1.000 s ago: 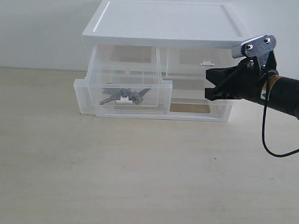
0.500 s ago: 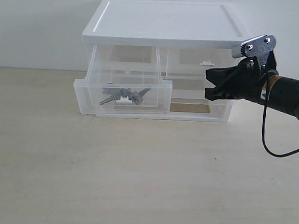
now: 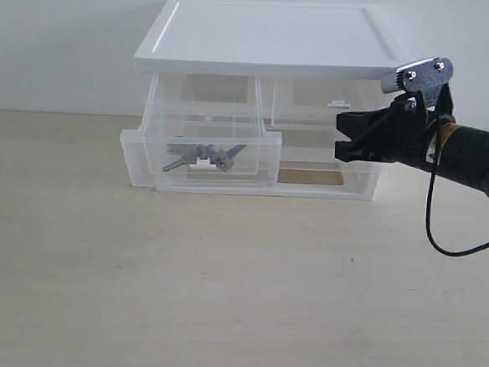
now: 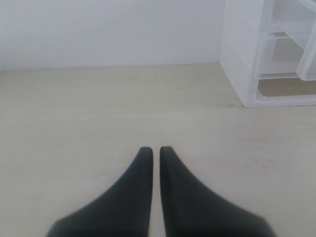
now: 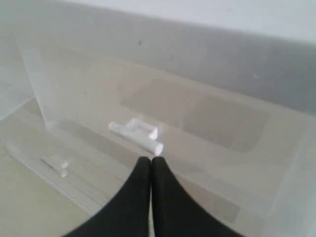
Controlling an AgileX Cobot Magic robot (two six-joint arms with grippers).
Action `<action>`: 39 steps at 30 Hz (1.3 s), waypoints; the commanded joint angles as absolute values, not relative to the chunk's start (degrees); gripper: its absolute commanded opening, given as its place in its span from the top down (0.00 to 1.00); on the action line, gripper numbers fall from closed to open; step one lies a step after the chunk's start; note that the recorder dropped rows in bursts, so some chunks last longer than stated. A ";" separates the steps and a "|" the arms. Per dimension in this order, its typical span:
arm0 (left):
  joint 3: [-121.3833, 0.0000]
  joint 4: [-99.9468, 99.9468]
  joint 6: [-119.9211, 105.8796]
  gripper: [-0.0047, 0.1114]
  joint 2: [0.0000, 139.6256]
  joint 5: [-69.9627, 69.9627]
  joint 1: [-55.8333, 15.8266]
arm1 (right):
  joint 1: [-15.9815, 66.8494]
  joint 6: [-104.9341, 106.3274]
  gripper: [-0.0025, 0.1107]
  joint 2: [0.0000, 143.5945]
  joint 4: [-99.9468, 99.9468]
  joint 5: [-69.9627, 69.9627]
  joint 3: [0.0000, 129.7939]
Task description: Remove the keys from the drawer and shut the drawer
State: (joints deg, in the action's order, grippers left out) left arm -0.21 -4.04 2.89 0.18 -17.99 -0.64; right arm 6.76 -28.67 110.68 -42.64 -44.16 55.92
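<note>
Drawer (image 3: 137, 155) stood pulled out with keys (image 3: 203, 157) lying inside by its front wall, likely reachable from above. Right gripper (image 5: 150, 160) hung pinched together and empty before the unit's (image 3: 263, 34) right half. Left gripper (image 4: 155, 149) was likewise clenched on nothing, over the table (image 4: 74, 108).

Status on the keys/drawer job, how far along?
Done: the drawer is pulled open. In hand: nothing; the right gripper hovers shut and empty before the right-hand drawer, and the left gripper is shut over the table. Left: the keys lie inside the drawer, so lift them out, then push it closed.
</note>
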 commanded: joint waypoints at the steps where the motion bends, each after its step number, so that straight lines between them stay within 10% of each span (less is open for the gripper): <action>1: 0.00 -3.95 3.45 0.92 0.00 -18.09 -0.50 | 5.78 -37.90 0.98 109.90 -36.71 -42.27 57.30; 15: 0.00 -3.95 3.45 0.92 0.00 -18.09 -0.50 | 5.78 -65.56 0.98 97.58 -69.78 -43.02 57.30; 26: 0.00 -3.95 3.45 0.92 0.00 -18.09 -0.50 | 7.92 -68.61 0.98 93.09 -86.44 -68.61 57.35; 39: 0.00 -3.95 3.45 0.92 0.00 -18.09 -0.50 | 30.94 -77.25 0.84 93.09 -99.95 -31.93 67.54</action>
State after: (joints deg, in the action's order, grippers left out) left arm -0.21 -4.04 2.89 0.18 -17.99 -0.64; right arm 28.63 -76.63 93.63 -100.01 -36.20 66.00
